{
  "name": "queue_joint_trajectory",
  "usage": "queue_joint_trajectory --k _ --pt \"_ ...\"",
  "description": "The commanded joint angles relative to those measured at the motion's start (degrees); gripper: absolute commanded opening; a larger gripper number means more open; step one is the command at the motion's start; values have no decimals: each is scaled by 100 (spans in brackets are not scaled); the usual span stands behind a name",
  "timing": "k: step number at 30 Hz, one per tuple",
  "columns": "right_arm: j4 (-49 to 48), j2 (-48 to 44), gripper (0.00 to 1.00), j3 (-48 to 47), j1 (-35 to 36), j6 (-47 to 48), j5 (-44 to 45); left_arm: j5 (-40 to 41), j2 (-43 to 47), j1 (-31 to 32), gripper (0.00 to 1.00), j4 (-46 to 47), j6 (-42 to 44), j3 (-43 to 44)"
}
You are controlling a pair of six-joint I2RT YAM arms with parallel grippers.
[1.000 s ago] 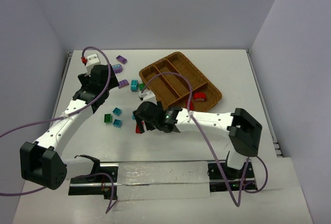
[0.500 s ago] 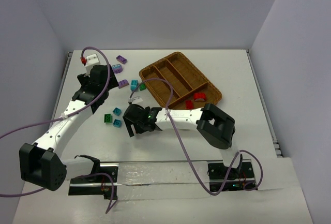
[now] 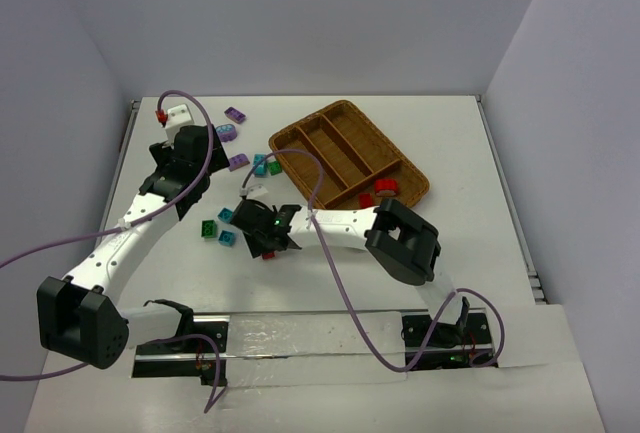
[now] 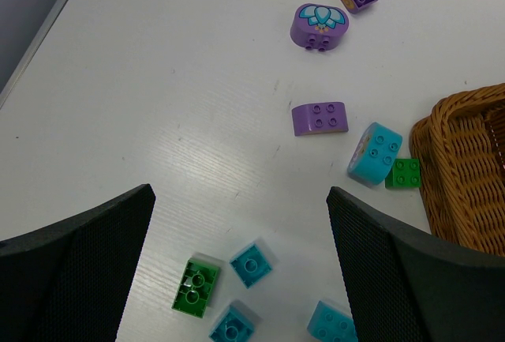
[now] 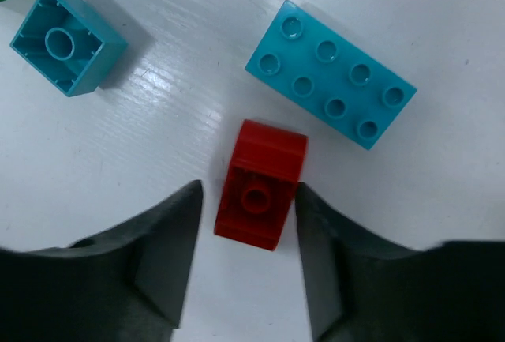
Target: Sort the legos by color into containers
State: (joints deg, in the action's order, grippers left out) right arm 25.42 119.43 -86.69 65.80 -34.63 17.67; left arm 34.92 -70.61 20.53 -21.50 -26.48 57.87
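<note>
Closing in: the right fingers [image 5: 158,255] have narrowed onto the red lego [image 5: 260,188] between them, clamp unclear; tray [image 3: 345,105] next, I'd say; left fingers [image 4: 79,271] wide open, empty

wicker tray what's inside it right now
Two red legos lie in the crosswise compartment of the wicker tray; the three long compartments look bare. A purple cable crosses its left corner, hiding a thin strip there.

Brown woven wicker rectangular tray [image 4: 465,160]: rough, matt weave. Small red studded plastic brick [image 5: 260,192]: smooth, glossy. Long teal plastic brick [image 5: 330,73]: same sheen. Purple rounded plastic brick [image 4: 319,24]: glossy, printed top. White tabletop [image 4: 158,81]: smooth, faint streaky grain, soft glare. Left gripper [image 4: 241,192] fingers [image 4: 79,263]: black, matt, fine mesh-like texture.
</note>
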Motion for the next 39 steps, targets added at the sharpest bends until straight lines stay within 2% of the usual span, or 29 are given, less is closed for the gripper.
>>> queue_joint_trajectory --k 1,6,14,19,22,28,31,34,36,37,39 --pt "78 22 40 -238 21 66 293 68 69 21 99 111 60 84" --pt "-1 -421 25 48 21 117 343 68 98 21 99 119 55 57" --pt "-117 -1901 26 925 -249 85 693 15 65 21 99 137 11 41" --pt "-154 -2914 26 1708 -955 -30 855 9 76 21 99 163 38 20" --pt "-222 -3435 28 2401 -1707 -43 897 14 65 21 99 172 29 14" --pt "-363 -3522 30 2869 -2363 71 953 29 56 21 99 137 20 58" --pt "-449 -3471 34 3012 -2504 74 990 41 74 21 99 125 29 49" --pt "-534 -3334 54 3096 -2605 60 971 35 76 21 99 106 14 56" --pt "-556 -3311 61 3059 -2601 72 935 30 70 21 99 83 -1 65" --pt "-556 -3295 68 3027 -2590 87 898 24 65 21 99 67 -6 75" --pt "-577 -3354 71 2970 -2569 130 808 17 72 21 99 53 -20 90"
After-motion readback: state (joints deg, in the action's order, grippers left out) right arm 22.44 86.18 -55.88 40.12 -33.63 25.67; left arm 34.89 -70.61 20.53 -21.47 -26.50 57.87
